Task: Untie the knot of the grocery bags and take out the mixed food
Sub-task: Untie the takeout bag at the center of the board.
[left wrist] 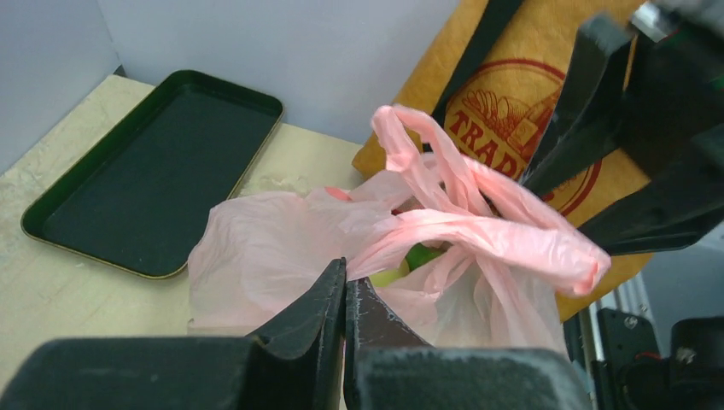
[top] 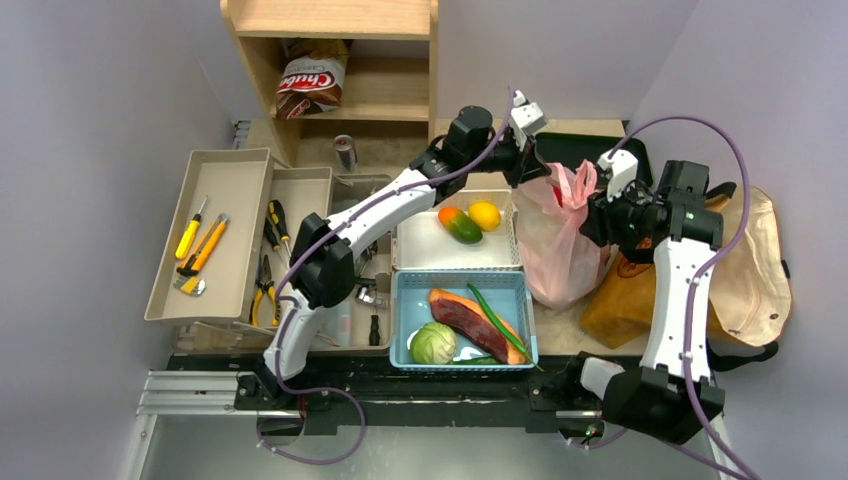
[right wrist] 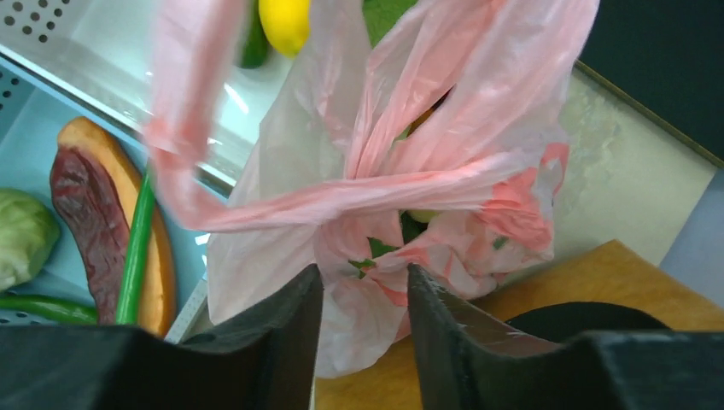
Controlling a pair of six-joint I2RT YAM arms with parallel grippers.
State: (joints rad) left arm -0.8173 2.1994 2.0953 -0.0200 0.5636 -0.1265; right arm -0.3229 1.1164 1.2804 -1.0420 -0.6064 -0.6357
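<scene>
The thin pink plastic bag (top: 555, 250) is standing on the counter (left wrist: 51, 290), beside the brown paper bag (top: 625, 300), which is crowding the right arm. The left gripper (left wrist: 345, 278) jaws are pressed together at the film; a pinch cannot be confirmed. The right gripper (right wrist: 363, 282) jaws are being presented apart, flanking the twisted pink knot (right wrist: 337, 239). Seizing a single strand is advised.

White arms (top: 400, 190) carry black joints (top: 325, 272) (purple cables (top: 745, 180)).
</scene>
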